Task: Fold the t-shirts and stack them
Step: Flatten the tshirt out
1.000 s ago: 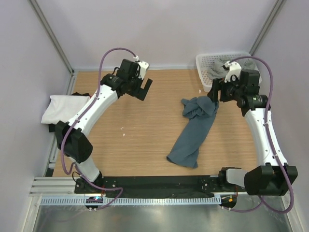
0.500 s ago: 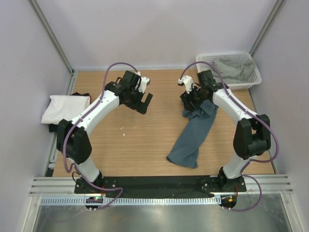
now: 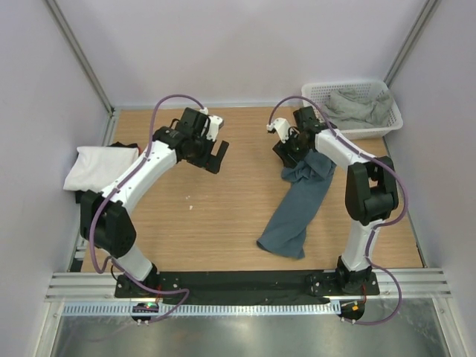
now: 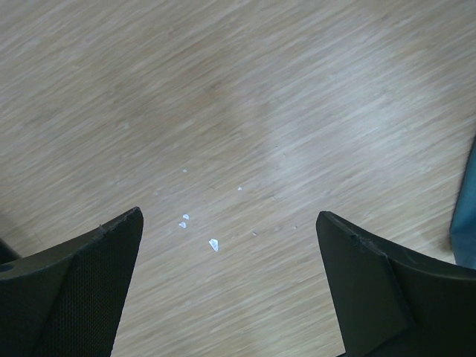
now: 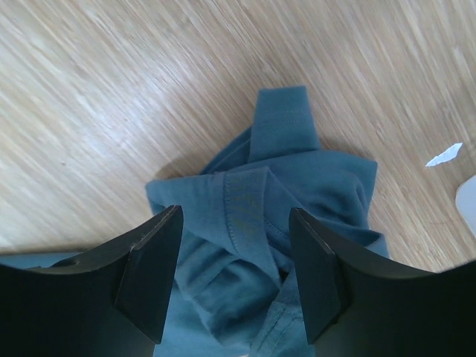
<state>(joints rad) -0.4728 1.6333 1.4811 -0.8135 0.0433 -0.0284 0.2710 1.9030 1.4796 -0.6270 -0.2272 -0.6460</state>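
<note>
Starting nearest: got a slate-blue shirt [image 3: 291, 216] strung out in a rumpled strip from about 5 o'clock up to 1 o'clock on the table [image 3: 223, 223], nowhere near flat. Over at 9 o'clock, spotting a white shirt [image 3: 97, 165] lying at the table's edge, with a bit of black shirt [image 3: 123, 146] poking out from under it. Further up at 11 o'clock, seeing the left gripper [image 3: 216, 155] hanging over bare wood, fingers wide apart, holding nothing. At 1 o'clock, finding the right gripper [image 3: 288, 156] right above the bunched top end of the blue one, fingers apart with a fold of hem showing between them, not clamped on anything. Way back at 2 o'clock, noticing a grey-green shirt [image 3: 355, 106] heaped in a basket [image 3: 387, 123]. Guessing the big risk here: pinching several layers of that bunch at once and lifting a wad instead of one clean edge. Could also just drag the strip sideways rather than spread it, with only one end gripped.
</note>
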